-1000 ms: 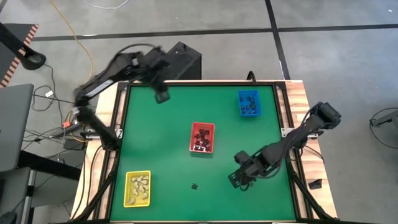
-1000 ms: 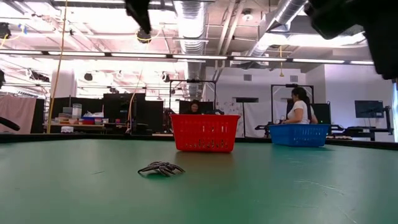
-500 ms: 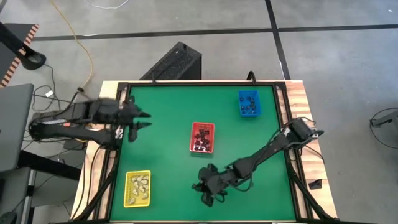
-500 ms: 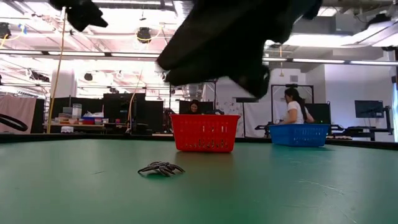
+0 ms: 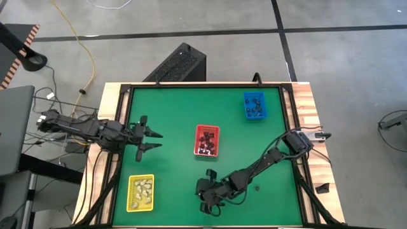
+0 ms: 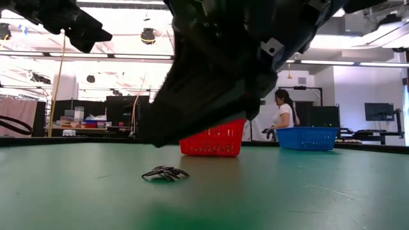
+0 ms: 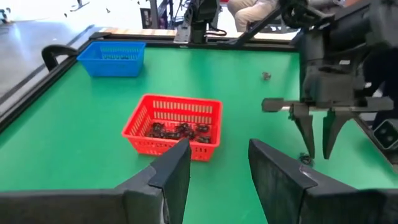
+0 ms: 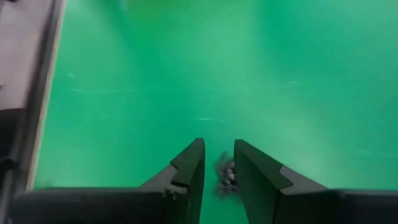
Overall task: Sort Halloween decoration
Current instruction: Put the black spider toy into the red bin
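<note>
A small black spider-like decoration (image 6: 165,173) lies flat on the green mat near the table's front edge. My right gripper (image 8: 219,165) hovers just above it, slanting down and open. One finger stands on each side of the piece (image 8: 225,177) and neither touches it. In the high view the right gripper (image 5: 205,201) covers the piece. My left gripper (image 5: 151,139) is open and level at the table's left side, pointing toward the red tray (image 5: 206,140). Another tiny dark piece (image 5: 257,187) lies on the mat to the right.
The red tray (image 7: 174,124) at mid-table holds several black pieces. A blue tray (image 5: 254,106) with dark pieces stands at the far right. A yellow tray (image 5: 140,193) with cream lumps stands at the near left. Bare mat lies between them. A person stands in the room behind.
My left gripper has swung from the far left of the table down toward the near and left edges, tipping from pointing down to about level. My right gripper has gone toward the table's left edge and down, rolling as it went, and now stands over the black piece, which has not moved.
</note>
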You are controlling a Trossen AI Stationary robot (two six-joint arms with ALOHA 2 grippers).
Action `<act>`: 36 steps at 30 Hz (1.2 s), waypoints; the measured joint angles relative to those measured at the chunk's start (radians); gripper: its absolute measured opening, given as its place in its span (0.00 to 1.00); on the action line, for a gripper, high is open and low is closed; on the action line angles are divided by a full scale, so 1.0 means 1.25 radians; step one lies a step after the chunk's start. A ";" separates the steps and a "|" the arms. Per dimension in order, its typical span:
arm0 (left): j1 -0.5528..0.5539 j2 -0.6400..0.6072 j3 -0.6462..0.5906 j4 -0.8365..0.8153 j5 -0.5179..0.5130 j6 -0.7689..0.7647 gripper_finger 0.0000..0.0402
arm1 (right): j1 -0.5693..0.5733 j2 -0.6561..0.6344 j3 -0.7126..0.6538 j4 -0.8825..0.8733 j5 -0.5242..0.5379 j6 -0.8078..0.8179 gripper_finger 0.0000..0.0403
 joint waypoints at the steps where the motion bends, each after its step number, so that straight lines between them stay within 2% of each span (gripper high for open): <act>1: 0.000 0.004 0.000 0.000 -0.002 0.004 0.38 | 0.001 -0.001 0.003 -0.009 0.021 -0.005 0.29; 4: 0.000 0.012 0.000 0.007 -0.004 0.009 0.38 | 0.006 -0.003 0.002 -0.029 0.050 -0.015 0.29; 21: 0.001 0.017 0.000 0.009 -0.059 0.064 0.38 | -0.037 -0.001 0.002 -0.068 0.040 -0.002 0.30; 28: 0.001 0.017 0.001 0.008 -0.087 0.065 0.38 | -0.084 -0.049 0.002 -0.101 -0.079 0.003 0.30; 30: 0.001 0.017 0.001 0.007 -0.104 0.065 0.38 | -0.088 -0.069 0.002 -0.117 -0.087 0.003 0.30; 33: 0.001 0.017 0.001 0.006 -0.105 0.065 0.38 | -0.051 -0.091 0.002 -0.156 -0.005 0.002 0.30; 36: 0.001 0.017 0.001 0.005 -0.105 0.065 0.38 | 0.014 -0.091 0.002 -0.175 0.170 0.011 0.30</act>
